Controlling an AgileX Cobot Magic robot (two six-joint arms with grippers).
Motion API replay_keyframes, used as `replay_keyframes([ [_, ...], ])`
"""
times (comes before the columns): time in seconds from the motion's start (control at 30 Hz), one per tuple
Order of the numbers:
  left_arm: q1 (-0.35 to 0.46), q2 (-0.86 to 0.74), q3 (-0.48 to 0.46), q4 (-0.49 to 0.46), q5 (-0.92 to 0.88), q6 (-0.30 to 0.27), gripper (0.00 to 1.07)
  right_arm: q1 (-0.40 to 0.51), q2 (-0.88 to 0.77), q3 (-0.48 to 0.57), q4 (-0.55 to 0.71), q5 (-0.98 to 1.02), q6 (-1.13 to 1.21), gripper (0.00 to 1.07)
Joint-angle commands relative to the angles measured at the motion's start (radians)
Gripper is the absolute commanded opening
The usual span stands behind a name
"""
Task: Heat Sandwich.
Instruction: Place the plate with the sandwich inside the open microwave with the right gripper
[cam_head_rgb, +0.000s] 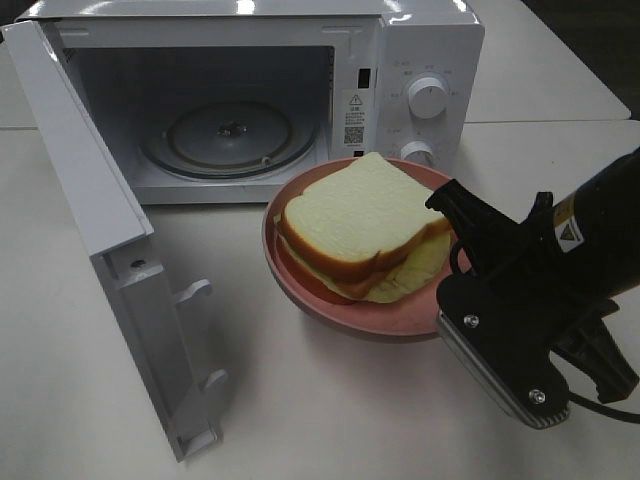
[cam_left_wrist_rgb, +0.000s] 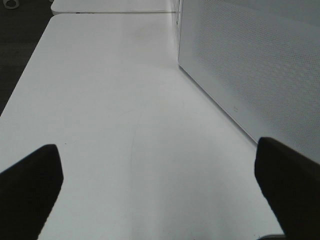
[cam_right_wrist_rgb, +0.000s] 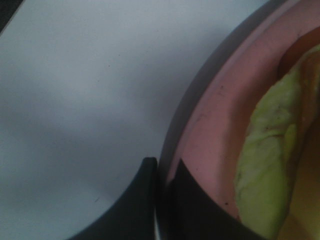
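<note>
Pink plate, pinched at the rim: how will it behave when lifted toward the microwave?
The plate looks rigid, so it likely won't flex. The right gripper holds one rim spot only, with the load off to the side, so it may sag or pivot in the fingers. The sandwich sits loose, filling overhanging; a tilt could slide it.

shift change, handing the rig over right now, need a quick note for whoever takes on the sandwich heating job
Left tool: open, holding nothing, over the table by the microwave.
Right tool: shut on the rim of the pink plate.
Sandwich: on the plate, just in front of the microwave opening; cannot tell if the plate is lifted.
Done: door is wide open, turntable is bare, plate is gripped.
Left: set the plate with the sandwich inside, release, shut the door, start heating.
</note>
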Motion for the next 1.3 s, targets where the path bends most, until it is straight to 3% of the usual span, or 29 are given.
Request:
replay_keyframes([
  [0.03,0.002,-0.029,0.003,0.000,-0.005,0.001,1.01,0.011,0.020,-0.047,0.022,-0.023,-0.005,0.00],
  [1.3,0.002,-0.029,0.003,0.000,-0.005,0.001,1.01,0.042,0.311,-0.355,0.031,0.051,-0.004,0.00],
])
